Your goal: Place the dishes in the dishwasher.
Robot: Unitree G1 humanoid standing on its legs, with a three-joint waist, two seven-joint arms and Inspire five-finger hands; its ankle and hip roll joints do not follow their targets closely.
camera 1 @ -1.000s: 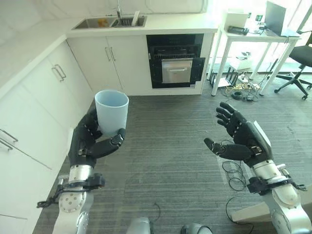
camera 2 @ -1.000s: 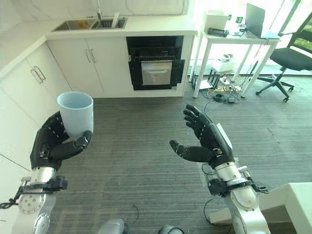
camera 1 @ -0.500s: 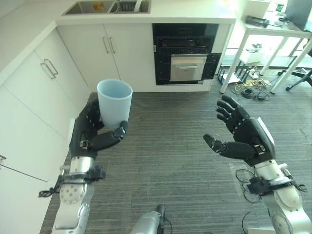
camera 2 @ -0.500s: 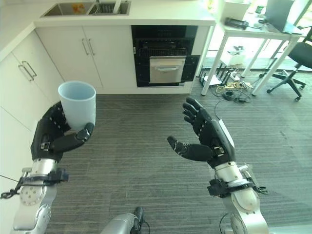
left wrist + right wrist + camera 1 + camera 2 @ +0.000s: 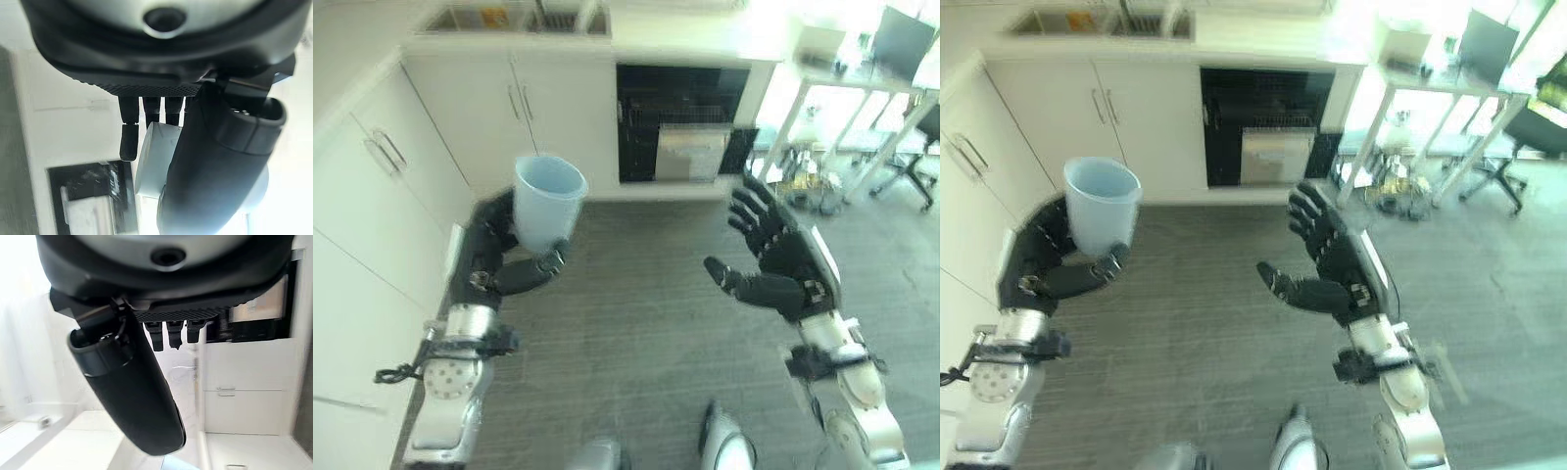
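My view has edged toward the cabinets since a second ago. My left hand [image 5: 494, 262] is curled round the upright pale blue cup [image 5: 546, 201]; my right hand [image 5: 773, 264] hangs spread, empty. I'd keep the cup level while walking to the dark dishwasher [image 5: 680, 122] ahead.
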